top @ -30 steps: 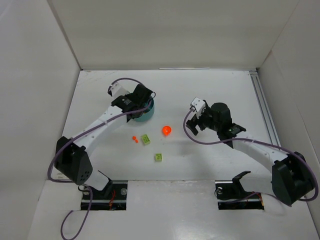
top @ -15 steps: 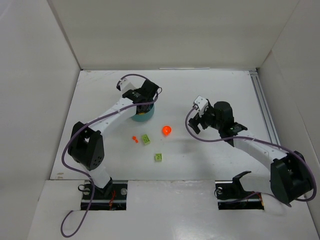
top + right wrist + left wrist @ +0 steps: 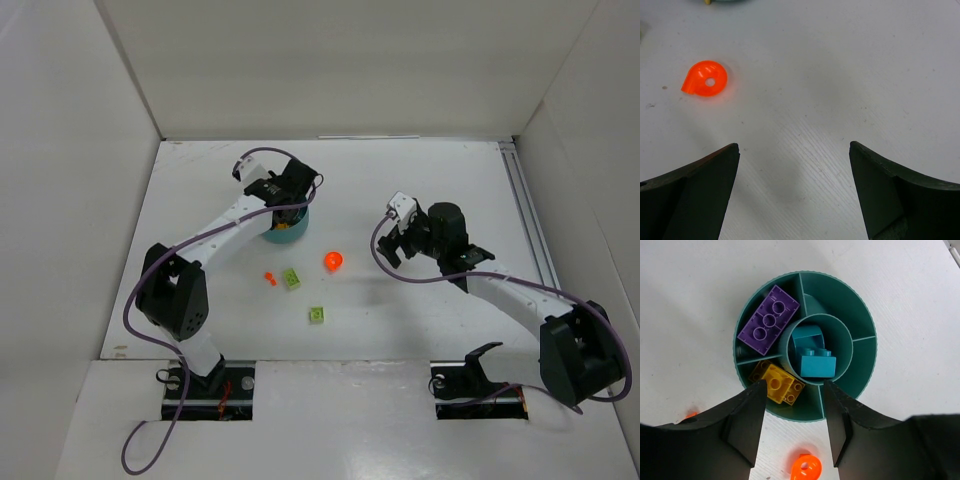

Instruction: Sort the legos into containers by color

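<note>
Left gripper (image 3: pixel 794 386) hangs spread, empty, over the dish (image 3: pixel 860 371) — dropping, it could clip the rim. Right gripper (image 3: pixel 795 165), spread beside the dish, might knock the orange piece (image 3: pixel 705 79) away.

White table (image 3: pixel 400 330); white walls (image 3: pixel 330 70) around; rail (image 3: pixel 527 215) along right edge.

The round teal plastic dish (image 3: pixel 862 320) holds a purple plastic brick (image 3: pixel 768 320) in one wedge, yellow plastic bricks (image 3: pixel 777 383) in the adjoining wedge, teal plastic bricks (image 3: pixel 815 357) in its centre well.
</note>
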Robot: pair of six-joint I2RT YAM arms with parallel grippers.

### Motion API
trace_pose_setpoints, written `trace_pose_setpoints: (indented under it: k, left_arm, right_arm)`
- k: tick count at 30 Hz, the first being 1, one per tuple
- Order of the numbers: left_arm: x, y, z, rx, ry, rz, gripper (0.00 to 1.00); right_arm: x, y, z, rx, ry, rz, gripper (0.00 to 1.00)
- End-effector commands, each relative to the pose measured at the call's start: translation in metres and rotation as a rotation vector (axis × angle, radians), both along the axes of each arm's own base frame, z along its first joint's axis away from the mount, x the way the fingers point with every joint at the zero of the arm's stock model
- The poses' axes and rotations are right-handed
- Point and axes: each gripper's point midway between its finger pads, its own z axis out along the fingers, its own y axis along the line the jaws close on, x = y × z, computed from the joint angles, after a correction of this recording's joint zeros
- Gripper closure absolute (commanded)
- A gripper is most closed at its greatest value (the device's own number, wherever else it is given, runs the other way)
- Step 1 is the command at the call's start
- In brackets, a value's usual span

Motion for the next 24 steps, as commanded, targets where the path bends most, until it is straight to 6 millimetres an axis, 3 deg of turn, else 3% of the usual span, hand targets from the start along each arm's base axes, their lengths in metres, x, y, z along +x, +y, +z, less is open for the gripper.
trace_pose_setpoints:
  k: [1, 5, 9, 11, 12, 13, 14, 15, 17, 18, 24]
  left_arm:
    - [0.006, 0.001, 0.02, -0.005, -0.05, 0.013, 0.54]
    - [0.006, -0.001, 0.023, -0.015, -0.057, 0.001, 0.48]
    - [-0.002, 0.006, 0.038, -0.017, -0.09, -0.023, 0.32]
    - [-0.006, 0.007, 0.045, -0.022, -0.115, -0.057, 0.12]
    - [-0.015, 0.01, 0.046, -0.022, -0.122, -0.089, 0.03]
    - [-0.017, 0.005, 0.049, -0.026, -0.13, -0.157, 0.0]
    - [-0.025, 0.004, 0.045, -0.043, -0.117, -0.175, 0.0]
    - [-0.029, 0.002, 0.058, -0.046, -0.158, -0.242, 0.0]
    - [-0.054, 0.006, 0.032, -0.05, -0.117, -0.322, 0.0]
    - [-0.053, 0.002, 0.033, -0.066, -0.123, -0.334, 0.0]
    - [-0.105, 0.022, -0.001, -0.093, -0.111, -0.409, 0.0]
  right_arm:
    - [0.004, 0.003, 0.008, 0.03, -0.038, 0.014, 0.05]
    - [0.002, 0.006, 0.009, 0.038, -0.034, 0.032, 0.05]
    - [-0.001, 0.01, 0.009, 0.042, -0.032, 0.05, 0.05]
    - [-0.002, 0.013, 0.008, 0.027, -0.039, 0.04, 0.05]
    - [-0.006, 0.024, 0.011, 0.022, -0.045, 0.062, 0.05]
    - [-0.006, 0.028, 0.008, 0.002, -0.036, 0.056, 0.05]
    - [-0.007, 0.035, 0.008, -0.003, -0.037, 0.068, 0.05]
    - [-0.015, 0.05, 0.006, -0.009, -0.035, 0.107, 0.05]
    - [-0.019, 0.073, -0.001, -0.04, -0.026, 0.136, 0.05]
    - [-0.016, 0.071, -0.001, -0.048, -0.031, 0.118, 0.05]
    - [-0.028, 0.116, -0.025, -0.111, 0.01, 0.197, 0.05]
